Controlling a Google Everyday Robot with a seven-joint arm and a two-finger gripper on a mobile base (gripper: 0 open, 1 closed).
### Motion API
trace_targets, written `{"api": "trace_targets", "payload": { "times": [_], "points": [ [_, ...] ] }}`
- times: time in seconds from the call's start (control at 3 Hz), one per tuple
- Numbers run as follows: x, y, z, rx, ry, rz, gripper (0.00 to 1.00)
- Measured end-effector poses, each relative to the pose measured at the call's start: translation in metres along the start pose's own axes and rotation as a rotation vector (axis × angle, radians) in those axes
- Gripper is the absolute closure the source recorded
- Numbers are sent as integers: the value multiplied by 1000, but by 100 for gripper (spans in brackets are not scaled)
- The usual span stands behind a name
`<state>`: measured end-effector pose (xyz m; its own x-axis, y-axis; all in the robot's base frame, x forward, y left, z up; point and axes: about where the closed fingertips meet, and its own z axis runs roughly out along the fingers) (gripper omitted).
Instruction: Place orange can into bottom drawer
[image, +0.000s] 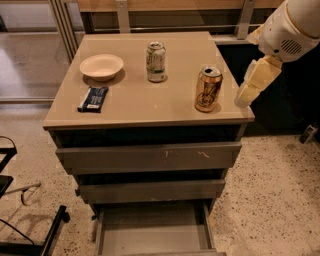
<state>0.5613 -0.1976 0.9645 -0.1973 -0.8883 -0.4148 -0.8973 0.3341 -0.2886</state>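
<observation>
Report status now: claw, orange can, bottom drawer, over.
Claw at right edge of cabinet, beside orange can, not touching. Can upright on top. Bottom drawer open. Nothing seen between.

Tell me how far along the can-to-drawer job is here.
Done: the bottom drawer stands pulled open. In hand: the gripper hangs just right of the orange can, apart from it and not yet gripping it. Left: the can stands upright on the cabinet top, so grasping it, lifting it and lowering it into the drawer are all yet to do.
</observation>
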Motion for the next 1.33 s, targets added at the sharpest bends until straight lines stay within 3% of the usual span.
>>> {"api": "trace_targets", "payload": {
  "times": [0.33, 0.67, 1.0, 1.33],
  "points": [
    [0, 0, 0, 0, 0, 0, 0],
    [13, 0, 13, -30, -7, 37, 0],
    [27, -3, 47, -70, -43, 89, 0],
    [20, -17, 87, -87, -146, 127, 0]
  ]
}}
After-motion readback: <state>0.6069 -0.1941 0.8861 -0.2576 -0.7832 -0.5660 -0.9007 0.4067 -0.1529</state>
